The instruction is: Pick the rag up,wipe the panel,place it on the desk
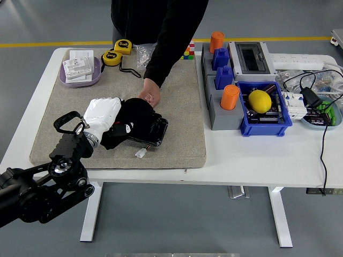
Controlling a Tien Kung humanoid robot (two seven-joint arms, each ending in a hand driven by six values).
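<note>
My left hand (105, 116), white with a black arm, lies on the grey mat (179, 101) at its left-centre. Its fingers are curled on a black rag (133, 113). The rag covers the left part of a black panel (156, 131), whose glossy right end shows beyond the cloth. A person at the far side reaches down in a black sleeve. Their hand (150, 98) rests at the panel's far edge, touching the rag. A small white piece (141, 153) lies on the mat just in front of the panel.
A purple tray (94, 76) with white sockets and two yellow tape measures (118, 52) sit at the back left. Right of the mat stand a grey holder (218, 115) with orange cups, a blue bin (262, 127) holding a yellow object, an electrical box (251, 58) and cables.
</note>
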